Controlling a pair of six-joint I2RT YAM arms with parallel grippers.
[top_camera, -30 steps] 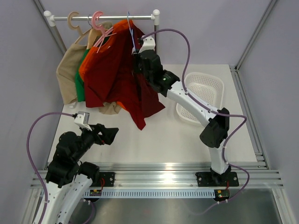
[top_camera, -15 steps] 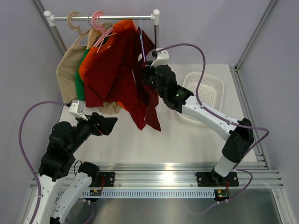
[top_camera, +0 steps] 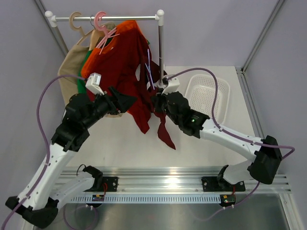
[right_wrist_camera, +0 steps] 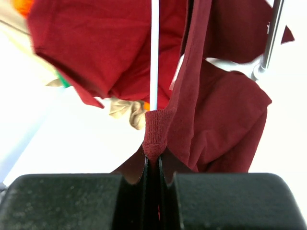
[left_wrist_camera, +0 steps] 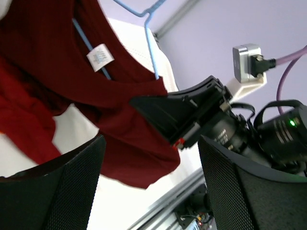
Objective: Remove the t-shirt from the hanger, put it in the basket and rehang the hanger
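Nearest in, the right gripper is clenched on a rolled fold of the t-shirt, and the loose maroon tail sags below it over the white bench. Just beside it, the left gripper stands spread wide with nothing in it, facing the collar.

The shirt looks like light, limp, fine-ribbed knit. I'd say it will stretch and drape rather than slide, and snag on wire before it tears. The doubled collar edge near the white label looks the firmest place to pinch.

The t-shirt is not off yet. The hanger, thin pale blue wire, smooth and springy, runs in through the neck opening. I'd expect it to swing unless steadied near the hook.

Behind hang a brighter red shirt, an orange one and a thick pink plastic hanger on the metal rail. A white mesh basket sits to the right.
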